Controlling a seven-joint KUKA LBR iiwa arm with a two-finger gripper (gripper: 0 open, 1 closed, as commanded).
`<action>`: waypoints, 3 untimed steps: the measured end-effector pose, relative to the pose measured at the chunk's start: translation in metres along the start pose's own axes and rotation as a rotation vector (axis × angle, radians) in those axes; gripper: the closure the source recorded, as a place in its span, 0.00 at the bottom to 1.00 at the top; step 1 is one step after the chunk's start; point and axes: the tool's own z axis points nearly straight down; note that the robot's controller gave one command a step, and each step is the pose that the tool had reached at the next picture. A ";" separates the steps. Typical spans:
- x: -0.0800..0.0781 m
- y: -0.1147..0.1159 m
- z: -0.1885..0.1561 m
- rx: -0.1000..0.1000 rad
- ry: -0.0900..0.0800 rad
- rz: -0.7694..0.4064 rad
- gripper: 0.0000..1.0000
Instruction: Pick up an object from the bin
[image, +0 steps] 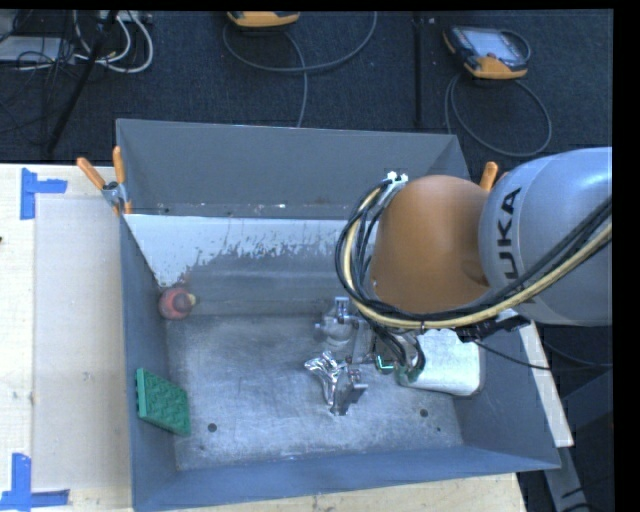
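Mid-floor in the bin (300, 170), the gripper (338, 385) sits low — open or closed, I cannot tell; seemingly a white block (452, 368) lies just beside it, with bare floor toward the left-wall green tile (162, 402).

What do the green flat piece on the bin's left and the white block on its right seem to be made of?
Green flat piece: probably plastic, matt; its surface shows a regular grid. White block: perhaps foam or soft plastic, matt, with rounded edges.
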 end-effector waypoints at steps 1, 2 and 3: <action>-0.029 -0.029 0.105 0.001 -0.002 0.009 0.00; -0.031 -0.029 0.101 -0.001 -0.007 0.011 1.00; -0.032 -0.025 -0.055 0.000 -0.019 -0.056 1.00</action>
